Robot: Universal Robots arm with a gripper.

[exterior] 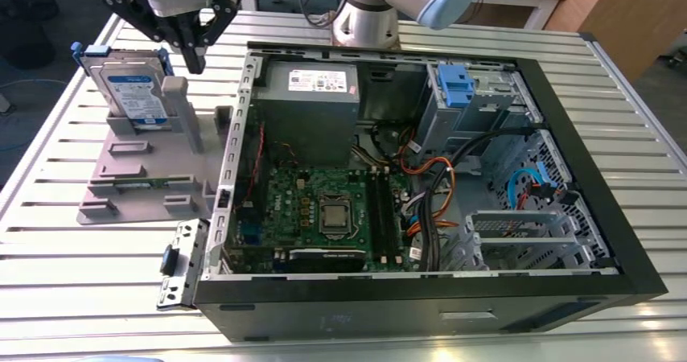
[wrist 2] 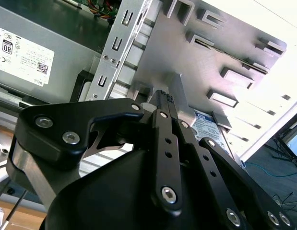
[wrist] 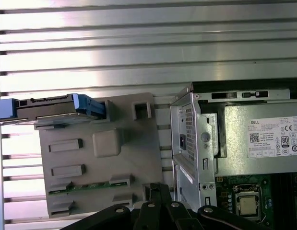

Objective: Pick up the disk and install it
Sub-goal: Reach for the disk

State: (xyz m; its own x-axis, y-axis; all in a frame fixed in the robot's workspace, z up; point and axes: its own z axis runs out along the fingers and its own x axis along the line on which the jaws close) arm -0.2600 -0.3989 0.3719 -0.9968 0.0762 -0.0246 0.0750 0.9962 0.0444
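The disk [exterior: 133,93] stands on edge in a grey holder [exterior: 150,181] at the exterior view's left; it is silver-grey with a white and blue label and a blue bracket. In the first wrist view the disk [wrist: 52,108] shows edge-on at the holder's [wrist: 100,158] far end. My gripper [exterior: 195,63] hangs just to the right of the disk's top, above the holder's upright post, not touching the drive. In the second wrist view my gripper [wrist 2: 165,98] has its fingers pressed together with nothing between them, and the disk's label [wrist 2: 210,127] peeks out beyond them.
An open computer case [exterior: 601,217] lies to the right of the holder, with a grey power supply [exterior: 309,96], a motherboard [exterior: 322,209] and a drive bay with a small blue clip [exterior: 455,84]. The slatted metal table [exterior: 86,265] carries everything. The arm's base [exterior: 371,16] stands behind.
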